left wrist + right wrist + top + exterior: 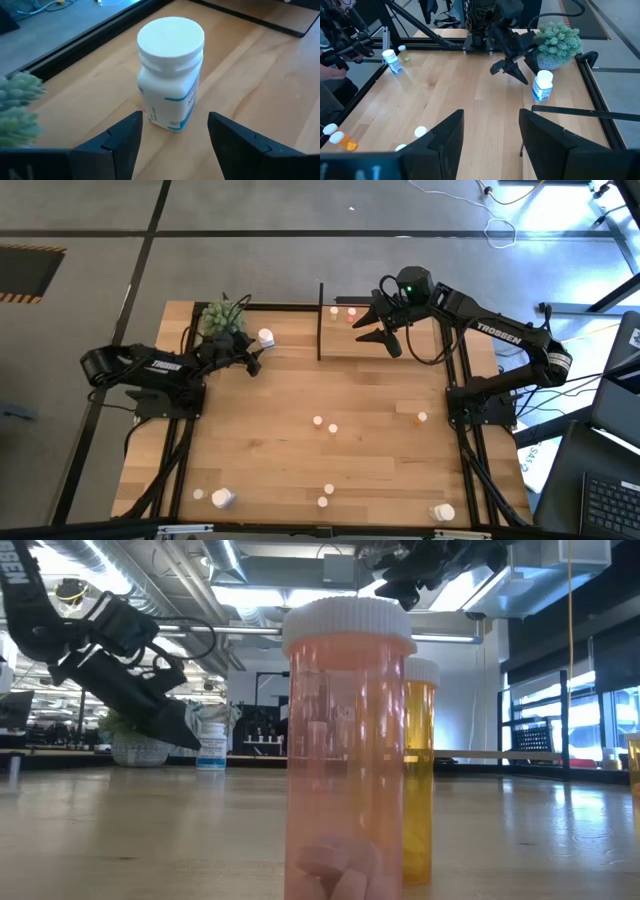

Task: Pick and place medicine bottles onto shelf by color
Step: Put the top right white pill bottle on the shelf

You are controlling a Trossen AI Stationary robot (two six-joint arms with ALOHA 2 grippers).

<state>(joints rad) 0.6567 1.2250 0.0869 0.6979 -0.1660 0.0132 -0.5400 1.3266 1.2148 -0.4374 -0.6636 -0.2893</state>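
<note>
A larger white medicine bottle [170, 75] with a teal-printed label stands upright on its base on the table, near the green plant ball [222, 318]. It also shows in the high view [266, 337]. My left gripper [175, 142] is open just short of this bottle, one finger to each side, touching nothing. It shows in the high view too [257, 361]. My right gripper [368, 325] is open and empty above the shelf [400, 348] at the table's far side. Two tiny bottles [335, 311] stand on the shelf's far left corner.
Tiny bottles stand scattered on the table: a pair at the middle [318, 421], a white-topped orange one to the right [420, 418], two near the front [325, 496]. Larger white bottles stand at the front left [222, 498] and front right [443, 512]. A pink bottle [348, 740] stands close before the low camera.
</note>
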